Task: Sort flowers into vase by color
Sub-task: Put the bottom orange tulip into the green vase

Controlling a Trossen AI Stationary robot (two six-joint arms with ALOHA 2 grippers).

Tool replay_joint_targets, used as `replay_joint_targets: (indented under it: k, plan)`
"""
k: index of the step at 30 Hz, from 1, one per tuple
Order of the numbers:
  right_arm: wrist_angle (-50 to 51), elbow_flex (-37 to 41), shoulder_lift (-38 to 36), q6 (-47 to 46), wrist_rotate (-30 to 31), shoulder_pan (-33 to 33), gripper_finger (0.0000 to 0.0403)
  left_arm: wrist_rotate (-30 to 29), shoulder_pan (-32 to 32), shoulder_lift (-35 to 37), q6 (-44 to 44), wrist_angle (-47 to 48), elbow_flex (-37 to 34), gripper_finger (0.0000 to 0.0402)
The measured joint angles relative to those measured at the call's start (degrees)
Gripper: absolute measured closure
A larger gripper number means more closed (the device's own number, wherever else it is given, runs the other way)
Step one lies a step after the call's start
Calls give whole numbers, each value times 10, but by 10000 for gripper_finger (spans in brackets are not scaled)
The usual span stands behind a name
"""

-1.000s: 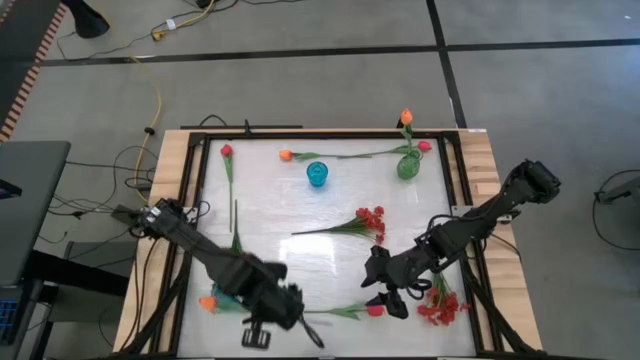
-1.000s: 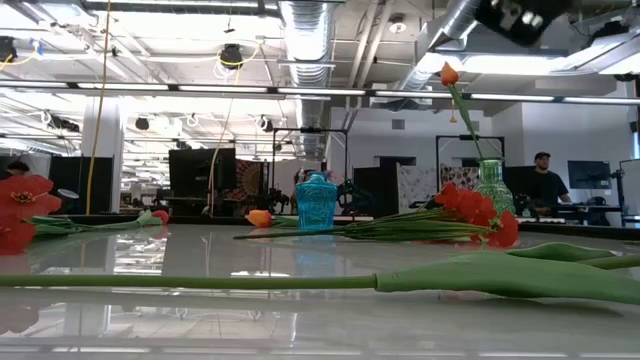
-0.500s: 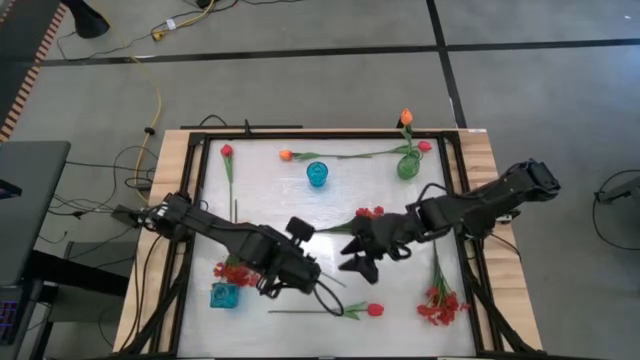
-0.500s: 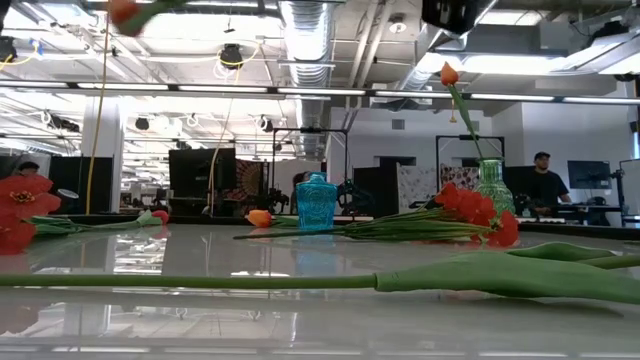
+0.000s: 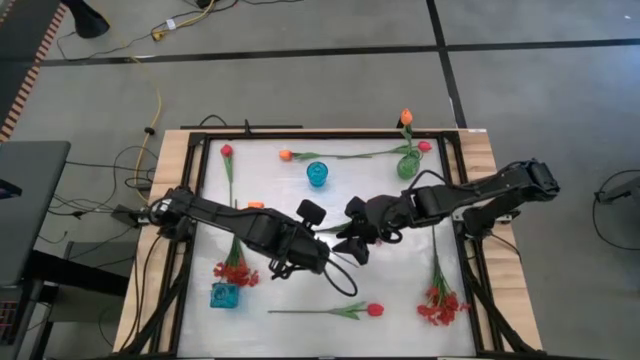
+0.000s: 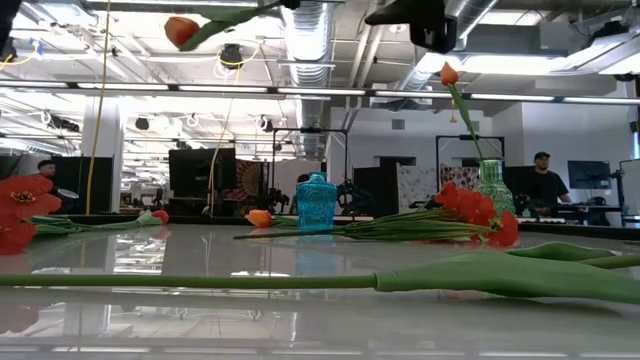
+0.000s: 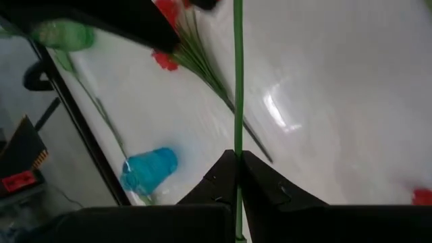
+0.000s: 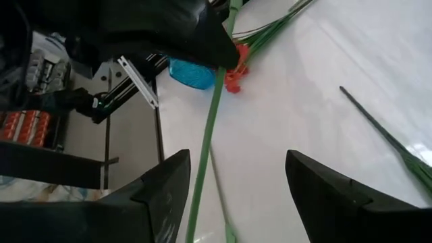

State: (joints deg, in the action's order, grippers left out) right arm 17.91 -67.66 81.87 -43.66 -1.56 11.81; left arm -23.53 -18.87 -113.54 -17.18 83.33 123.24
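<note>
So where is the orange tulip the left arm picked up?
The orange tulip is lifted off the table, its stem pinched in the shut left gripper near the table's middle, facing the open right gripper.

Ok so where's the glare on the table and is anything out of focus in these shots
Low view: ceiling lights mirror off the glossy table, and the nearest stem looks soft. Left wrist view: a bright glare patch sits on the tabletop beside the held stem, and the blue vase is blurred. Right wrist view: the near end effector fingers are soft. High view: even light, mild sheen.
</note>
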Motion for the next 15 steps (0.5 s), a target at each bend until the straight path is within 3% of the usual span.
replay_joint_targets:
  k: [15]
  plan:
    - [0, 0, 0, 11, -1, -4, 133, -59, 6, 0, -85, -68, 0, 401]
